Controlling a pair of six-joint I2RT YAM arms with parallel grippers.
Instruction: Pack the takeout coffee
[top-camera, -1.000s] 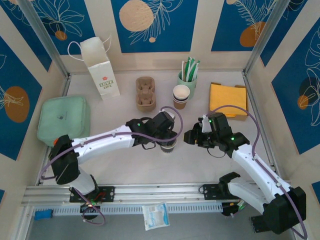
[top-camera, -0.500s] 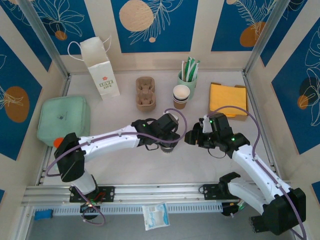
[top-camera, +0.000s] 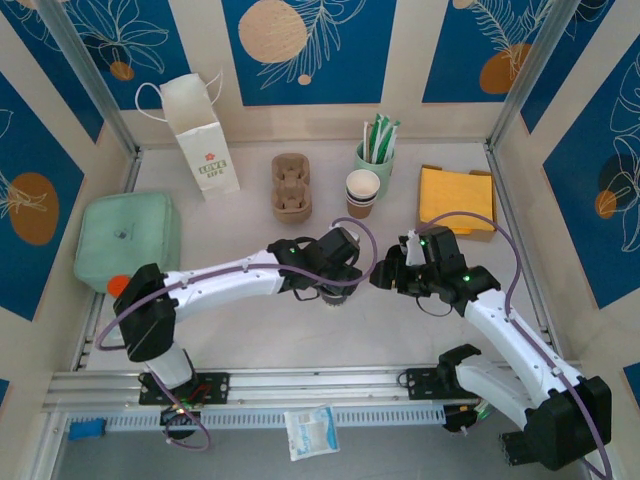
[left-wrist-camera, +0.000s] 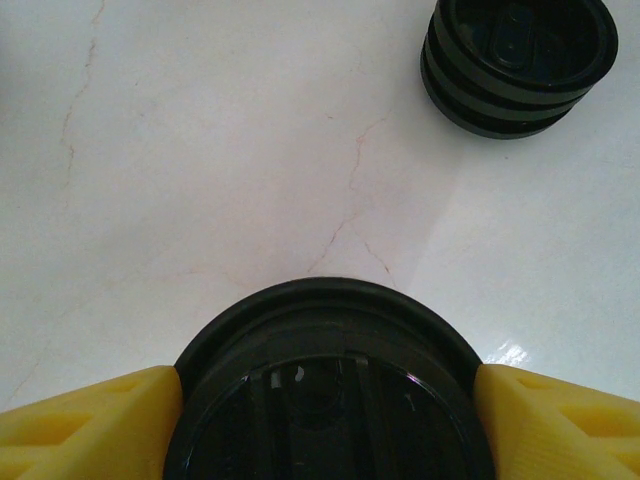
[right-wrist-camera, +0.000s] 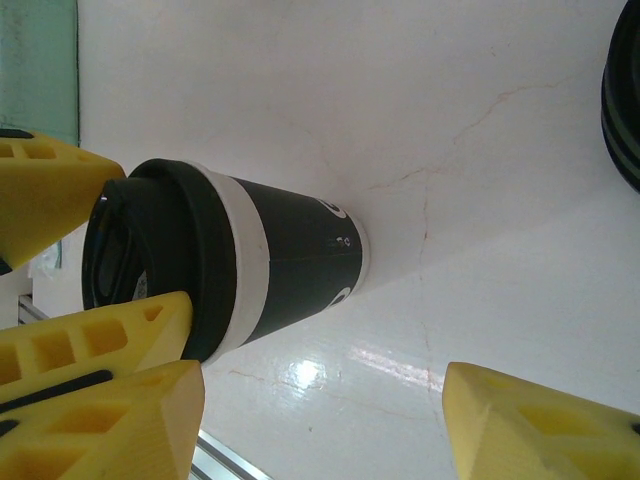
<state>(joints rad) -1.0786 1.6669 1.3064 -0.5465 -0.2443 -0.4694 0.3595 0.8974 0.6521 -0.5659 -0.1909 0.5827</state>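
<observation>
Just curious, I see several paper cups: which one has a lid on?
The cup gripped in the left pincer, mid-table, wears a black lid; the stacked cups at the back are open-topped.

Lid stack behind takeout coffee

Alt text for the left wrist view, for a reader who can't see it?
The left gripper clasps the black lid of the takeout coffee between its yellow fingers, seen from above. A stack of loose black lids stands beyond on the white marble table.
</observation>
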